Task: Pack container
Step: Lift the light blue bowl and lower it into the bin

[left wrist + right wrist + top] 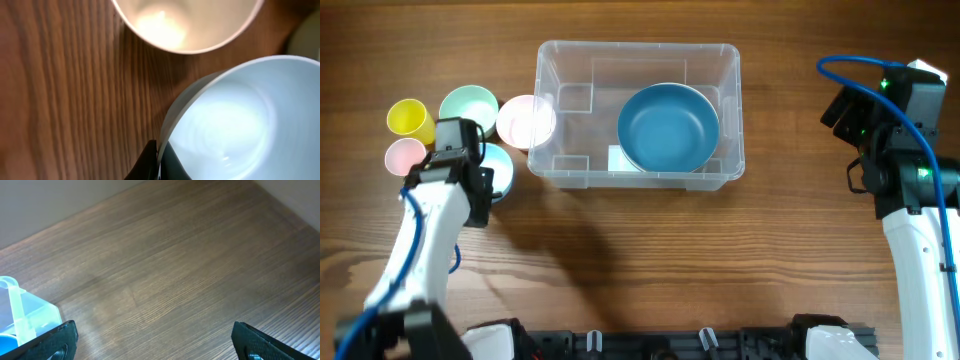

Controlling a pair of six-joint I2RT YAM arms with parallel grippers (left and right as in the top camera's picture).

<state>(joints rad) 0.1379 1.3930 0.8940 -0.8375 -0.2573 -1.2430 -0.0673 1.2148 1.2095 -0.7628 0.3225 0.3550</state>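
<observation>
The container [640, 46] was a large clear plastic tub, rectangular with rounded corners and a raised rim. It stood at the far middle of the wooden tabletop [640, 260]. A white label [618, 158] showed at its near wall, its print too small to read. Inside, toward the right end, sat a deep blue bowl [668, 127].

The left arm [435, 225] reached from the near left edge toward a cluster of small cups and bowls just left of the container. The left claw [160, 162] was clamped on the rim of a pale blue bowl [230, 120], one finger outside the wall and one inside. A pink bowl [525, 120] sat just beyond it, right beside the container's left wall.

The right arm [910, 200] stood well to the right of the container, over bare wood. The right claw [152, 327] had its fingers wide apart, with only tabletop between them.
</observation>
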